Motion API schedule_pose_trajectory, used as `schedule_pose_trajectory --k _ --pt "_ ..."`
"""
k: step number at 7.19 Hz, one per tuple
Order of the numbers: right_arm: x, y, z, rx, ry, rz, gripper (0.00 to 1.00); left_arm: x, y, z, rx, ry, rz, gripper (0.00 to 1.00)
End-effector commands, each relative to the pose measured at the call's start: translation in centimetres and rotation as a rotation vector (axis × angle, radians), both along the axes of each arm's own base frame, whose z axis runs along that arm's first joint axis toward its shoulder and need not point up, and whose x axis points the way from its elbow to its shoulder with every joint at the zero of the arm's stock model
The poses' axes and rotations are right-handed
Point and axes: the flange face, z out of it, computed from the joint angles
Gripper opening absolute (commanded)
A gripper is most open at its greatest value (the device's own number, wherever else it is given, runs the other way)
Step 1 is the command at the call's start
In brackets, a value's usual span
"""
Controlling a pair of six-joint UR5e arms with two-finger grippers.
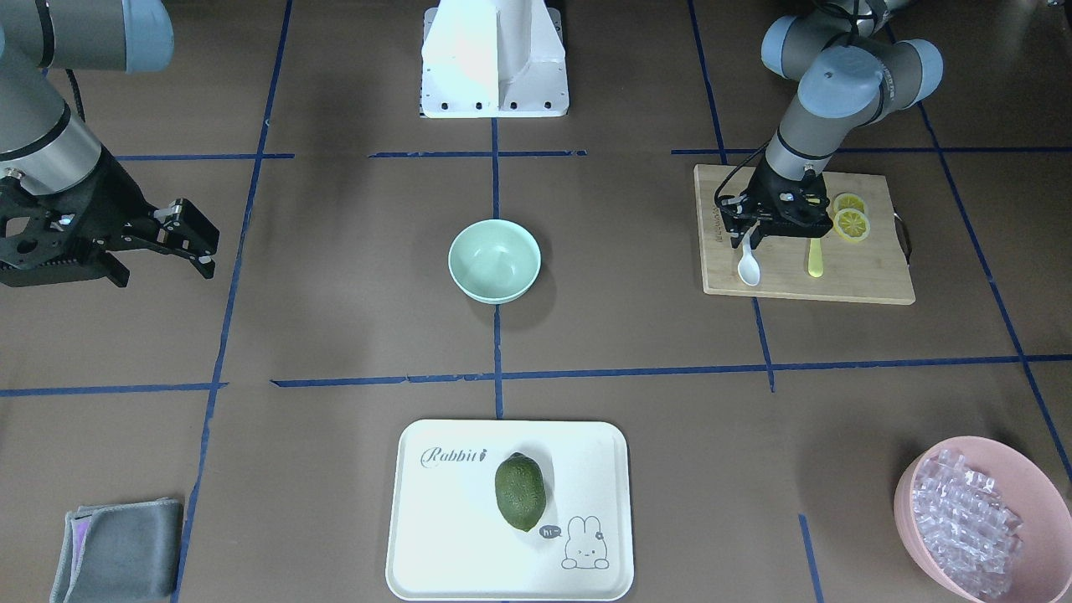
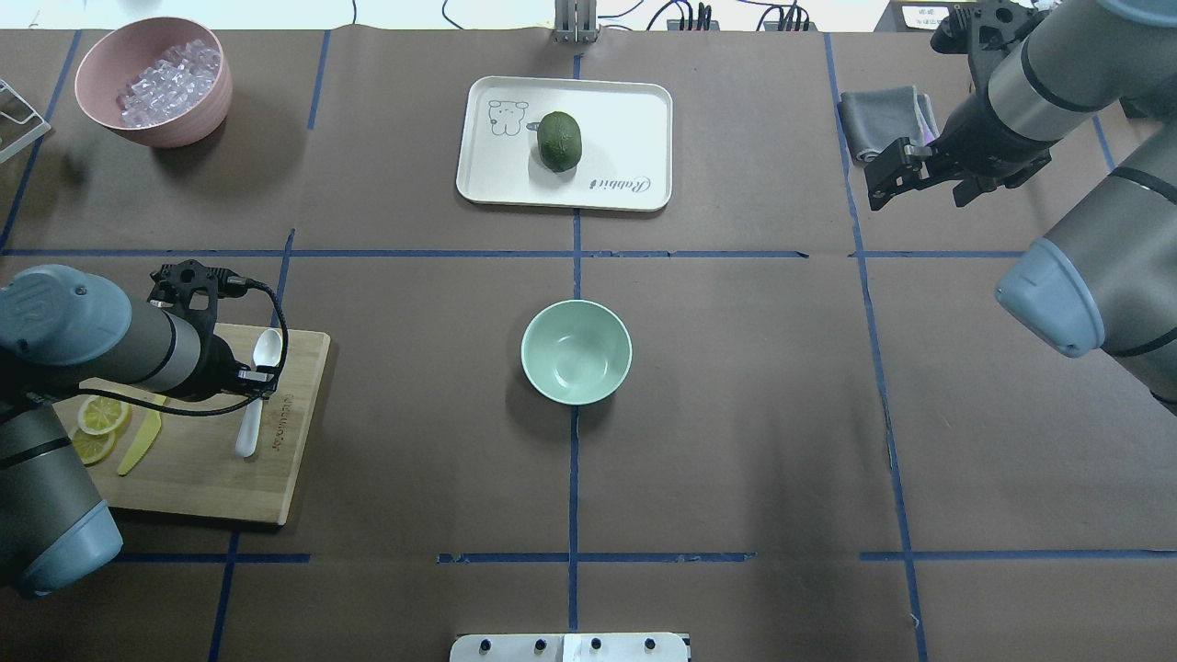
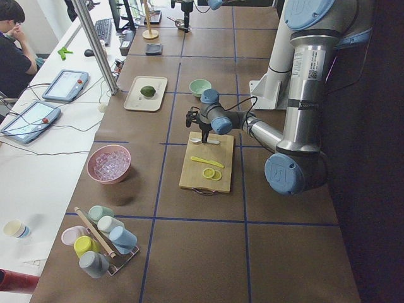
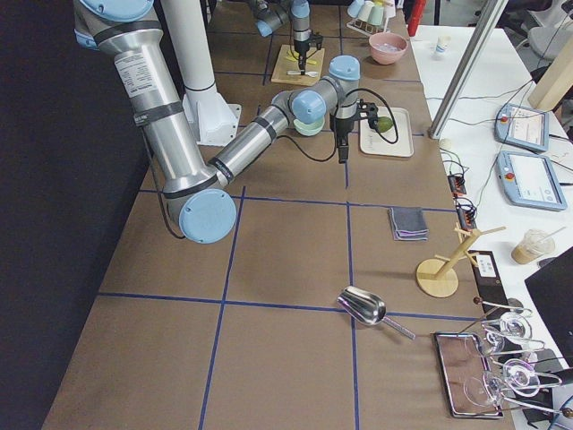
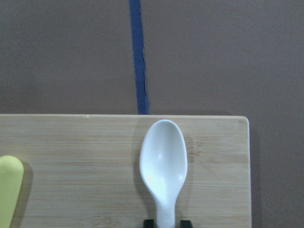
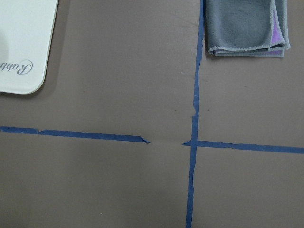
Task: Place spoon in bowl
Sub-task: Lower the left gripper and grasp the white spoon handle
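Observation:
The white spoon (image 1: 749,268) lies on the wooden cutting board (image 1: 863,280), scoop pointing away from the robot. My left gripper (image 1: 751,234) is down over its handle. In the left wrist view the two fingertips (image 5: 149,222) are closing on either side of the handle, below the scoop (image 5: 163,164). The overhead view shows the spoon (image 2: 267,348) flat on the board with the left gripper (image 2: 250,379) at its handle. The mint-green bowl (image 2: 577,351) stands empty at the table's middle (image 1: 494,260). My right gripper (image 2: 878,179) is open and empty, raised far from both.
A yellow knife (image 2: 140,441) and lemon slices (image 2: 101,416) share the board. A pink bowl of clear cubes (image 2: 156,133) stands far left. A white tray (image 2: 625,119) with a green fruit (image 2: 559,141) lies beyond the bowl. A grey cloth (image 2: 883,110) lies beyond the right gripper.

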Motion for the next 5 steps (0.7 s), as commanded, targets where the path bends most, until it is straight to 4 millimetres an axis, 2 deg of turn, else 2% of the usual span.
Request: schedule_pose_trajectory --k 1,2,4,5 --pt "0.0 0.0 -0.2 0.001 -0.002 0.002 1.00 -0.3 0.0 -0.5 -0.003 0.010 0.001 0.02" --pt "0.0 -0.1 -0.3 0.001 -0.003 0.003 1.00 -1.2 0.5 -2.1 -0.022 0.031 0.018 0.00" --pt "0.1 0.0 -0.5 0.004 -0.011 0.001 1.00 -1.9 1.1 -8.7 -0.053 0.043 0.024 0.00" --pt "0.3 0.1 -0.5 -0.007 -0.025 -0.005 1.00 0.4 0.0 -14.8 -0.144 0.111 -0.031 0.00"
